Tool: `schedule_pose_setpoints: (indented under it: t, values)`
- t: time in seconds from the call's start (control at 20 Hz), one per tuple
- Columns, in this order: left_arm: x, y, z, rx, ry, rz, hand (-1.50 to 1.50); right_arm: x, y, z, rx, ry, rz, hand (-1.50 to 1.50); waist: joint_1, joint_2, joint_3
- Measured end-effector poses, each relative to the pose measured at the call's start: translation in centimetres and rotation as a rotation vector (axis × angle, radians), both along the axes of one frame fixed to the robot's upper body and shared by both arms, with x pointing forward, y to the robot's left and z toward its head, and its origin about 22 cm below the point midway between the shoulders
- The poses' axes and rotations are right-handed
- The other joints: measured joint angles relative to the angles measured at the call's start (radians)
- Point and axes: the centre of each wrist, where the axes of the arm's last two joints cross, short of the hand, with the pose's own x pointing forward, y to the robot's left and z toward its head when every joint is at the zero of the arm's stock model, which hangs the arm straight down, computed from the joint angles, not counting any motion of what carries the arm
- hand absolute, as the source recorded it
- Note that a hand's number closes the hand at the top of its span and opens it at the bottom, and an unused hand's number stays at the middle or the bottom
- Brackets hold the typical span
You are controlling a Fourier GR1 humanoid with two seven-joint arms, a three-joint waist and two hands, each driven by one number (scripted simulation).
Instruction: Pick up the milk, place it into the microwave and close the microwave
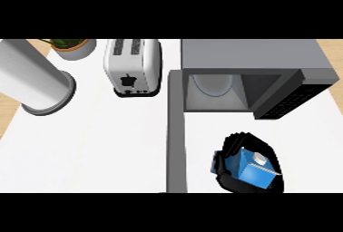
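With the milk (249, 169) already wrapped in the right hand (236, 181), everything now turns on one line: the microwave (248, 72) sits straight ahead of that hand, up the view, its open cavity facing back toward the carton. Black fingers curl round the blue carton from the top and from underneath, so the hand has hold of it, closed around its body with the white cap poking out on the upper right. The carton looks tilted, its long axis running roughly from lower left up to the cap; whether it rests on the counter (87, 149) or hangs just above it, I cannot tell.

The door (176, 131) is swung wide open, a grey slab running down the view just left of the hand, between the hand and the bare counter. So the path is forward into the cavity, and the door closing, I'd judge, comes from the left side afterward.

The left hand does not show at all, so the right is the only one near anything.

Count: one milk, one microwave, one toaster (133, 65), one grey cylinder (33, 81) at far left, one plant pot (72, 47).
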Motion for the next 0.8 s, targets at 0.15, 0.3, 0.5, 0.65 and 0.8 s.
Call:
schedule_pose_setpoints:
  t: [0.15,0.3,0.5,0.65,0.8]
  values:
    - [-0.1,0.6,0.0,-0.003,0.006,0.004,-1.50,0.9,1.0,0.4,-0.006,-0.016,-0.011,1.50,0.002,0.001,0.000]
    - [-0.4,1.3,-0.2,-0.002,0.012,0.010,-1.50,2.1,2.4,1.0,-0.026,-0.031,-0.030,1.50,0.004,0.001,0.000]
    - [-0.1,2.0,-0.5,0.007,0.013,0.018,-1.50,4.7,3.7,1.3,-0.082,-0.026,-0.092,1.50,0.007,0.002,0.000]
    - [-0.2,2.2,-0.5,0.008,0.016,0.024,-1.50,7.1,3.9,1.3,-0.122,-0.013,-0.155,1.50,0.010,0.003,0.000]
    - [0.2,2.7,-0.8,0.006,0.023,0.017,-1.50,9.5,3.7,1.2,-0.154,0.020,-0.205,1.50,0.010,0.003,0.000]
